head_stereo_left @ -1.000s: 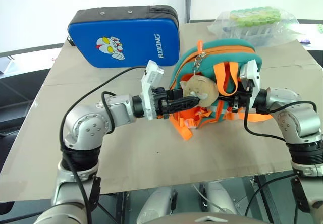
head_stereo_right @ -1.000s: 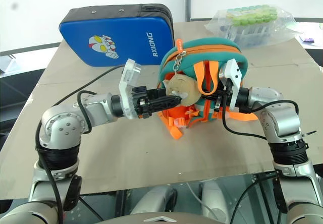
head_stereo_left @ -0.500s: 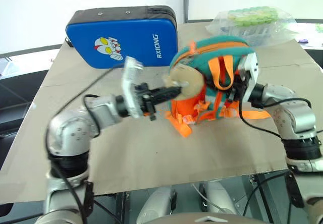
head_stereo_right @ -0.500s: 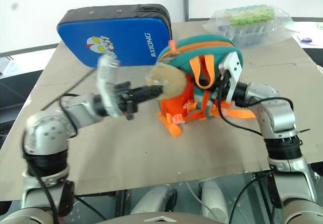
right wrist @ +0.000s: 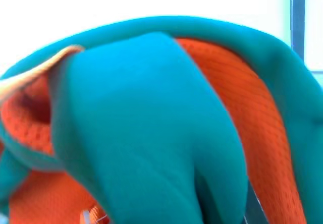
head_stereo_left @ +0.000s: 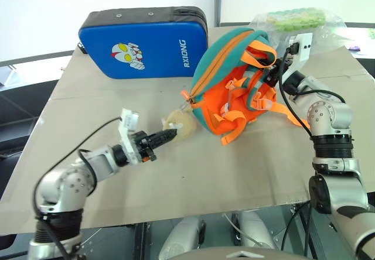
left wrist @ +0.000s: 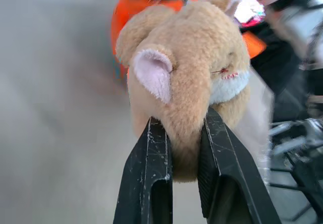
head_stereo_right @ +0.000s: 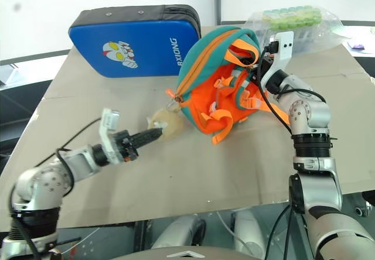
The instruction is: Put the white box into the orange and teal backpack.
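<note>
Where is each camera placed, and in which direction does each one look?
Left eye view: on the head, looking forward and down at the table; both arms show, the left hand shut on the plush charm.
Right eye view: beside it, same scene; the right hand is at the orange and teal backpack.
Left wrist view: along its black fingers, which pinch the charm.
Right wrist view: close against the backpack's teal fabric.
Shared: both eye views show the blue case; the charm appears in the left wrist view too.

Bright, even daylight, soft shadows.
The far white wall glares; the left wrist view's background is blurred, and the right wrist view is soft throughout.
</note>
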